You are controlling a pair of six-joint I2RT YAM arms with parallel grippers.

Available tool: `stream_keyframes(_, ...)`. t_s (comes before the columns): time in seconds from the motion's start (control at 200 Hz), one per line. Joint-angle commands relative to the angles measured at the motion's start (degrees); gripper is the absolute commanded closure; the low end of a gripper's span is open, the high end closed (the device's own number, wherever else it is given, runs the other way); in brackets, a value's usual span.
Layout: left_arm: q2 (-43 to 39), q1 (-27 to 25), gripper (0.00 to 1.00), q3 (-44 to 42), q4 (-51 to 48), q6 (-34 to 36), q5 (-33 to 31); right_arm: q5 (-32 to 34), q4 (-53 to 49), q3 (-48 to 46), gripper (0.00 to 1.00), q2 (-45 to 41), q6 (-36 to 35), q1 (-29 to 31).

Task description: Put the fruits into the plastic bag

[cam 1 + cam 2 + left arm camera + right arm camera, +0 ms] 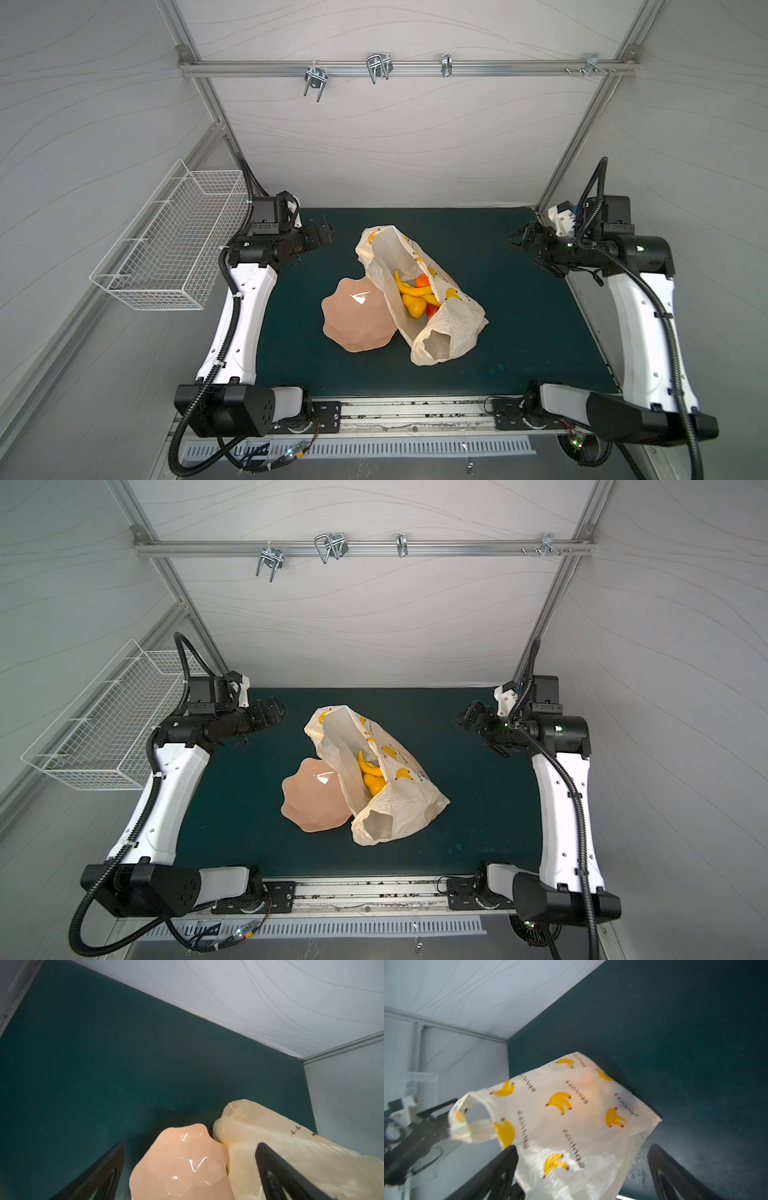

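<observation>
left gripper (pixel 326 230): jaws are seen spread wide with nothing between them; it is held raised at the far left edge of the mat, well apart from the bag.
right gripper (pixel 516 241): jaws are likewise seen spread wide and bare; it is held raised at the far right edge of the mat, well apart from the bag.
plastic bag (pixel 455 328): laid on its side near the middle of the green mat (pixel 519 332), with its mouth gaping upward; yellow banana prints and dark lettering are shown on its cream skin, and loop handles are seen at its far and near ends.
fruits (pixel 415 296): seen inside the bag through its mouth in both top views; yellow bananas, an orange round one and a red one are made out in a top view.
pink plate (pixel 357 324): set on the mat just left of the bag, with its rim met by the bag's side; whether it is tucked under cannot be told.
left wrist view: plate and bag are framed between the dark fingers (pixel 270 1159).
wire basket (pixel 178 245): hung on the left wall, well apart from the mat's things.
</observation>
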Motion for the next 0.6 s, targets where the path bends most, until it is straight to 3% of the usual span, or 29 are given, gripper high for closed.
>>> stream_keyframes(0.0,-1.69,1.83,0.0,-2.98,8.03,2.68,-3.19,7.9,6.87,-1.59,0.01,2.07,-5.0,-3.08)
stream_keyframes(0.145,-2.82,2.52,0.0,-10.69,16.37,6.39,-6.1,10.36,21.1,-10.69,0.01,4.26,-1.63,-7.55)
stream_keyframes(0.26,-4.08,2.84,0.0,-20.33,27.01,9.94,-7.55,17.91,39.27,-25.56,0.01,1.0,-1.14,-7.53)
stream_keyframes(0.395,-6.25,2.92,0.0,-33.97,43.81,14.88,-7.34,23.36,66.52,-46.91,0.01,-3.09,-11.18,-5.87)
stream_keyframes(0.47,-6.32,3.06,0.0,-41.22,53.01,15.46,-8.14,25.6,70.71,-51.46,0.01,-0.73,-17.0,-5.02)
stream_keyframes(0.595,-4.43,3.14,0.0,-47.85,64.14,15.97,-7.56,23.43,85.22,-61.34,0.01,-0.62,-16.86,-3.65)
